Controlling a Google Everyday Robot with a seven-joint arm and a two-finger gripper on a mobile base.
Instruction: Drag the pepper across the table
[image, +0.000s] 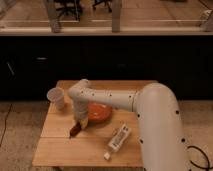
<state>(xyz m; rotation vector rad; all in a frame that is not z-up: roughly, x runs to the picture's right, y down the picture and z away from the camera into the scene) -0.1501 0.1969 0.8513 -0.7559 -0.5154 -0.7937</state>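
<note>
The pepper (75, 129) is a small dark reddish-brown shape lying on the light-wood table (60, 152), left of centre. My gripper (80, 122) hangs down from the white arm and sits right over the pepper's upper right end, touching or nearly touching it. The round orange bowl (98, 113) lies just right of the gripper. The clear plastic bottle (117, 140) lies on its side toward the front right.
A white cup (56, 96) stands at the table's back left edge. My white arm (155, 120) crosses over the table's right side. A dark cabinet front runs behind the table. A cable lies on the floor at the right.
</note>
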